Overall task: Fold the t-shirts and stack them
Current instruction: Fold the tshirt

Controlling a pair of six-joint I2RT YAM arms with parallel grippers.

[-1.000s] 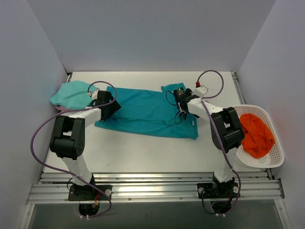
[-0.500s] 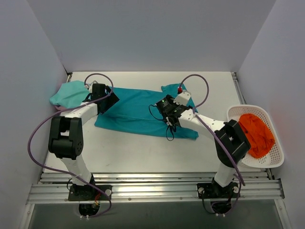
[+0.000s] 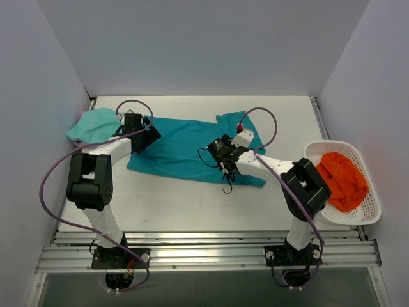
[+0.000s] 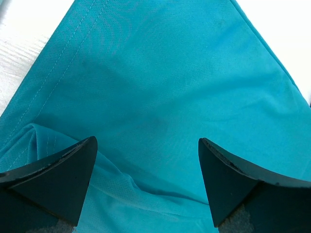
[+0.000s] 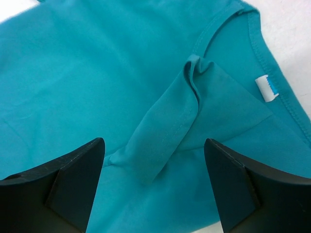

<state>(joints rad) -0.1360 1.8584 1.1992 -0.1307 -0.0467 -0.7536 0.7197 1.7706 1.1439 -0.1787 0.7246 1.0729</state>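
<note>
The deep teal t-shirt lies spread lengthwise across the table, collar end to the right. The paler mint t-shirt is bunched at the far left. My left gripper is open and empty over the teal shirt's left end; its wrist view shows teal cloth and a soft fold between the jaws. My right gripper is open and empty over the shirt's right half. Its wrist view shows a folded flap under the jaws, and the collar with a white label.
A white mesh basket holding an orange cloth stands at the right edge. Grey walls enclose the table on three sides. Bare white table lies in front of the shirt.
My right gripper has moved left and nearer, from the collar end toward the shirt's middle. My left gripper has shifted slightly farther back over the shirt's left end.
</note>
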